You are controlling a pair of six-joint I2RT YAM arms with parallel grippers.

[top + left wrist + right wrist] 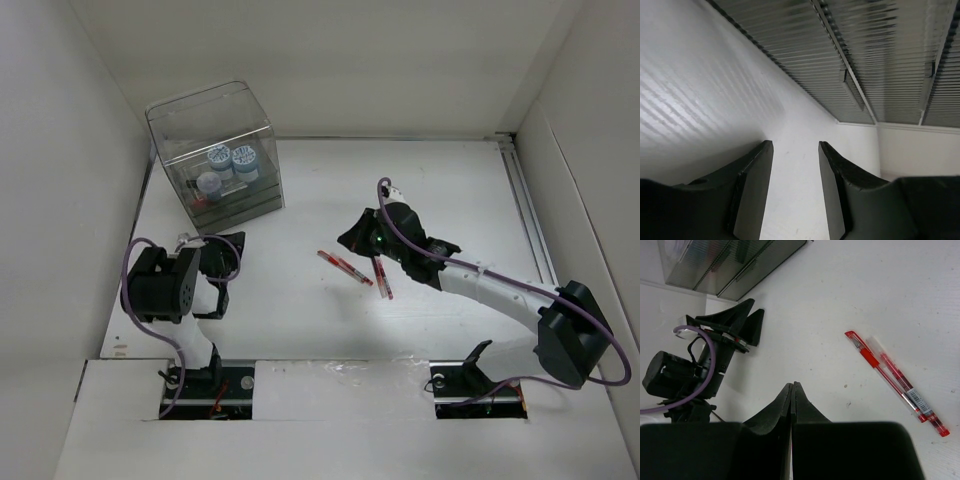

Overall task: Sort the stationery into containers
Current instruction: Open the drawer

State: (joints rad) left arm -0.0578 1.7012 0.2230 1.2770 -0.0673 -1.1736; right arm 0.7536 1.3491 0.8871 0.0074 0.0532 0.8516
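One camera looks down on the whole table (300, 320) from high up, and the left wrist camera looks from low down at the clear box (212, 150), the right one down at the red pens.

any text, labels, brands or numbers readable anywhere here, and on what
No text can be read.
red pens: small white label on one barrel, too small to read.
rolls in the organizer: blue-white print, too blurred to read.
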